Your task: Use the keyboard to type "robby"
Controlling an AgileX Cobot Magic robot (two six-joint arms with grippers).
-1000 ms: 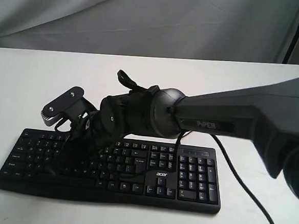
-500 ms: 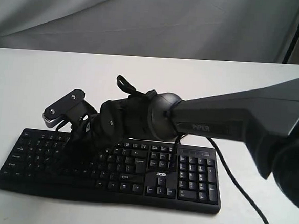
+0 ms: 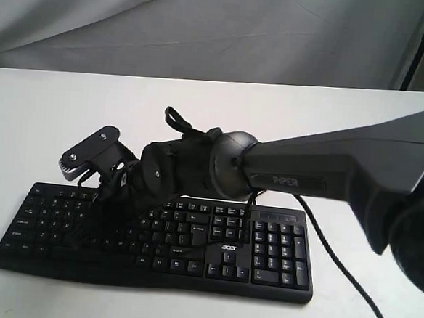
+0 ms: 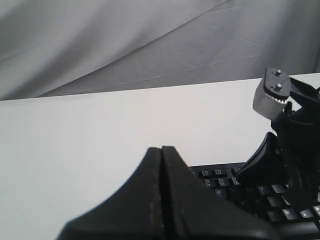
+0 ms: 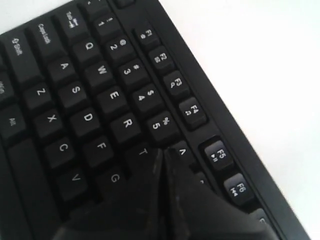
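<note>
The keyboard [image 3: 264, 250] lies nearest the exterior camera, on the front part of the white table [image 3: 200, 114], its long axis running left to right along the table's near edge and its cable [image 3: 349, 278] trailing off to the right. The right gripper [image 5: 164, 155] has reached across the middle and is over the left half of the keys, with its fingers pressed together and nothing between them. In its wrist view the closed tip sits at the T key [image 5: 144, 150], beside the number row, with the R key [image 5: 127, 123] one key over; whether the tip presses down cannot be told. To strike R it would need only a short shift along the row. The left gripper [image 4: 161, 150], likewise closed and empty, hangs off the keyboard's end, so the right arm is plainly the nearer. Behind the table hangs a grey cloth [image 3: 206, 28]. Against a second ago the right forearm lies lower and the wrist has settled slightly; over the last half second almost nothing has moved, and the keyboard has stayed put.
</note>
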